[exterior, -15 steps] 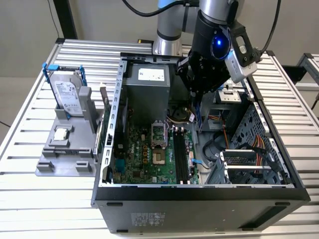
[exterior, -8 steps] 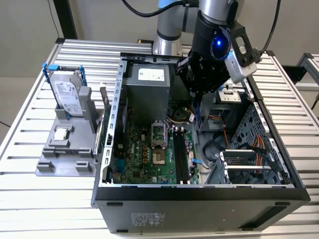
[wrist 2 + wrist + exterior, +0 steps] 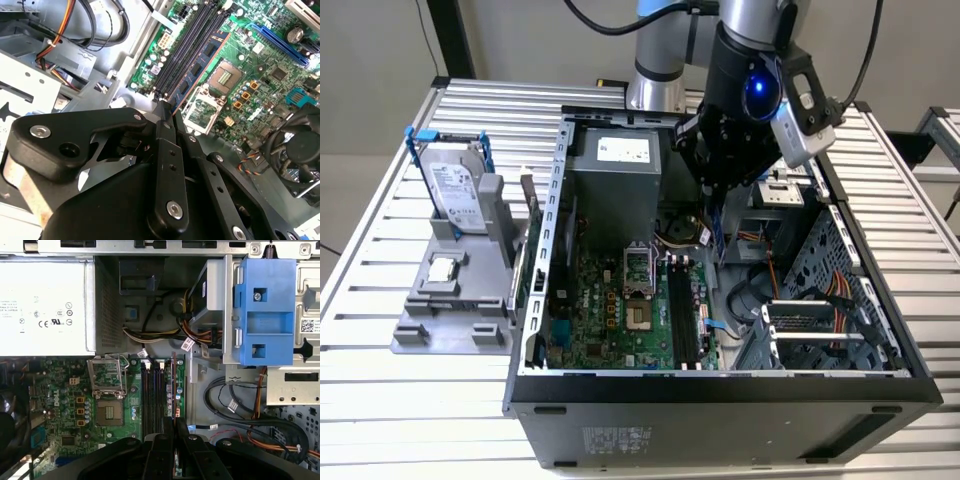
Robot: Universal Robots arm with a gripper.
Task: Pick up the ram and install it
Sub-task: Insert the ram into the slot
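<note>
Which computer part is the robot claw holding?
The ram: the long thin dark stick in the gripper. The boxy hard drive and square processor sit on the grey holder outside.

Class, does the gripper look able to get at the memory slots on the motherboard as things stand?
Probably yes: the case is open, the gripper, holding the ram, hangs over the slots, and no cable crosses them.

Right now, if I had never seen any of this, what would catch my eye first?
First, the open computer case on the slatted metal table, its green motherboard exposed. Above it, the black end effector is lowered into the case over the memory slots; in the second wrist view the ram stands on edge in those slots. On the exterior view's left, a hard drive stands upright in a grey holder.
</note>
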